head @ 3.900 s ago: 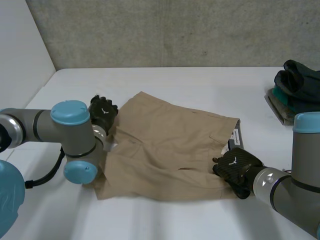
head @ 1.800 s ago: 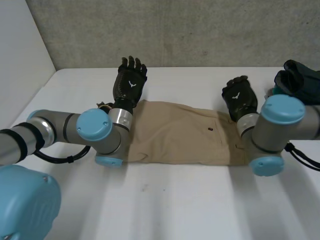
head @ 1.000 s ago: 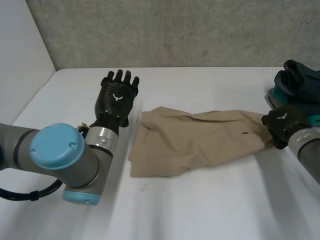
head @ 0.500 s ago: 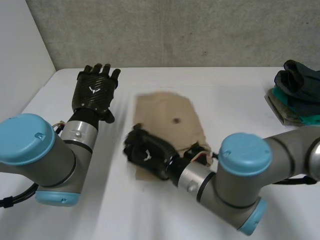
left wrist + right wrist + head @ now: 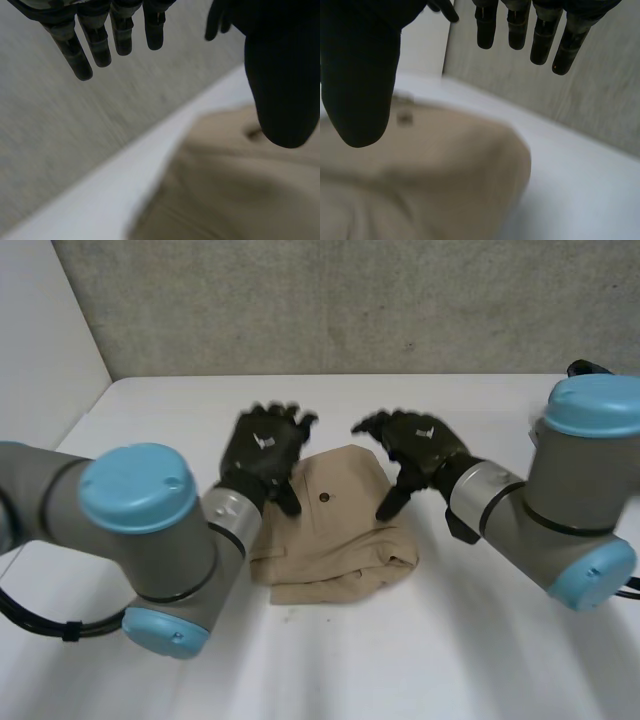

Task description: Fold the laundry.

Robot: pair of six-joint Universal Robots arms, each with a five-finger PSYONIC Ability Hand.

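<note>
Since half a second ago the right hand [image 5: 415, 443] has come off the near left part of the shorts [image 5: 335, 540] and now sits over their far right side. The left hand [image 5: 265, 443] has come in from the table's left side to the shorts' far left corner. The shorts have shifted slightly in that time.

Left hand: fingers [image 5: 100, 45] straight and spread, thumb held apart from them, nothing in its grasp. In the head view its thumb overlaps the far left edge of the cloth. I cannot tell whether it touches.

Right hand: fingers [image 5: 517, 30] straight and slightly fanned, thumb standing off to one side, nothing held. In its own wrist view the tan cloth [image 5: 435, 170] lies under the palm with clear space between. In the head view one finger points down at the shorts' far right part. I cannot confirm contact there either.

The shorts lie as a compact folded bundle on the white table [image 5: 450, 660], about midway between its left and right edges and well in from the near edge. The upper layer is smooth and carries a small dark button [image 5: 323, 497] near the far edge of the bundle. The near edge shows stacked layers, bulging and uneven at the near right corner.

In the left wrist view the cloth [image 5: 225, 190] lies below the thumb, and bare table runs beyond it to the grey wall [image 5: 350, 300].
</note>
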